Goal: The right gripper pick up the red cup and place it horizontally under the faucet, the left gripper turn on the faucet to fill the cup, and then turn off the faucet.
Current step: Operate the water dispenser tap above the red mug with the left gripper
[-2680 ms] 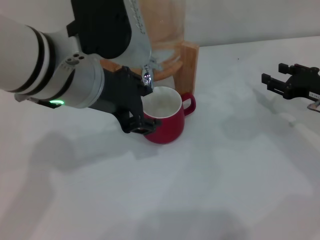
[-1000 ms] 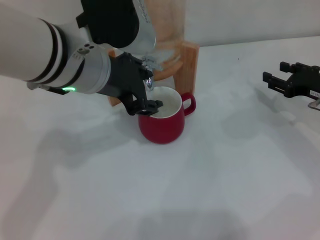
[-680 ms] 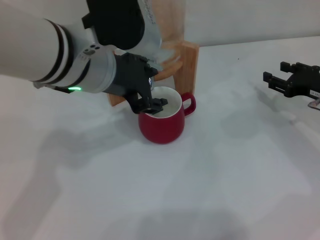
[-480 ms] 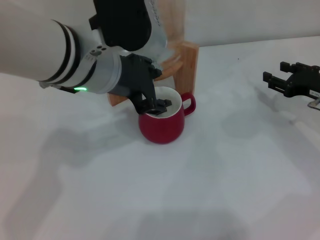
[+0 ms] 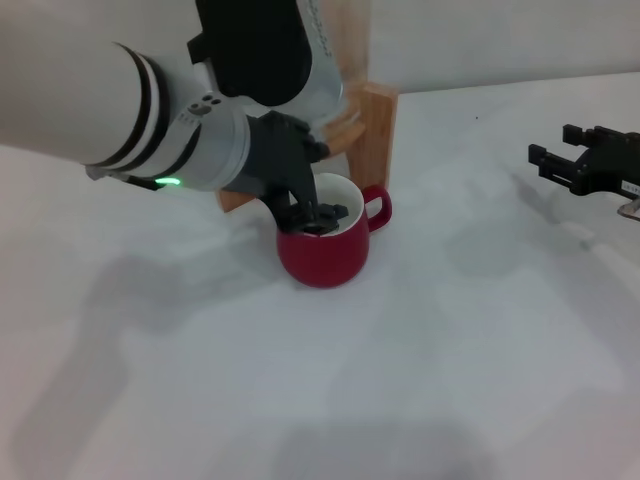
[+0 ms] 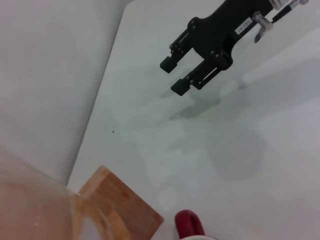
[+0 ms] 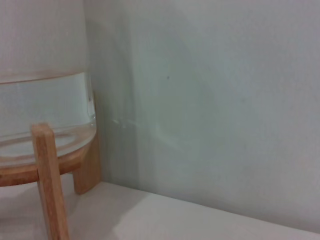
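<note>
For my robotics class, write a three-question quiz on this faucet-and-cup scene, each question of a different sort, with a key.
1. True or false: the red cup stands upright on the table in front of the wooden stand.
2. Multiple choice: where is the left pincer? A) over the cup's open mouth B) flat on the table, far from the cup C) clamped on the cup's handle
3. Fill the gap: the right pincer waits off to the robot's ____ side, away from the cup and holding nothing.

Key: 1 true; 2 A; 3 right
</note>
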Robot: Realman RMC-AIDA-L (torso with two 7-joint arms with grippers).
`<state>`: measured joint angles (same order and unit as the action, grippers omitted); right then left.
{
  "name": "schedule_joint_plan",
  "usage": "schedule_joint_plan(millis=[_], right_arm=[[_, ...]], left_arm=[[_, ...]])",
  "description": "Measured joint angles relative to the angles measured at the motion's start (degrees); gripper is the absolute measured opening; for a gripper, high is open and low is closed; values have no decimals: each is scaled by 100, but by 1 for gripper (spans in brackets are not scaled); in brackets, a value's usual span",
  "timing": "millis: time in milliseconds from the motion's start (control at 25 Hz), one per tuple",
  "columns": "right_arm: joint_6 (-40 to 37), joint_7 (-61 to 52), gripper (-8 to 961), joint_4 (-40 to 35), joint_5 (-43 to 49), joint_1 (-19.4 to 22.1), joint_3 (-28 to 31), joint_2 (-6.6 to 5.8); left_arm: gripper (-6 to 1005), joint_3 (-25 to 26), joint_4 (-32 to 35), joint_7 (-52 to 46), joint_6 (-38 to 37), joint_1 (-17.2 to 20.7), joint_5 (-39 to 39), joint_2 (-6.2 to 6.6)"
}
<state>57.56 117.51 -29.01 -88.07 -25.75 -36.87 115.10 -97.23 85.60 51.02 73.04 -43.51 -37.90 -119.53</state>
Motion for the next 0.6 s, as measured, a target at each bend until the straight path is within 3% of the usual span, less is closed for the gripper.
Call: schedule_joint_plan(millis=[600], right_arm=[[-43,-1,589,-14,0,-25,-13,-14]], left_arm=[[581,437,35,-29,146,124,-80,9]])
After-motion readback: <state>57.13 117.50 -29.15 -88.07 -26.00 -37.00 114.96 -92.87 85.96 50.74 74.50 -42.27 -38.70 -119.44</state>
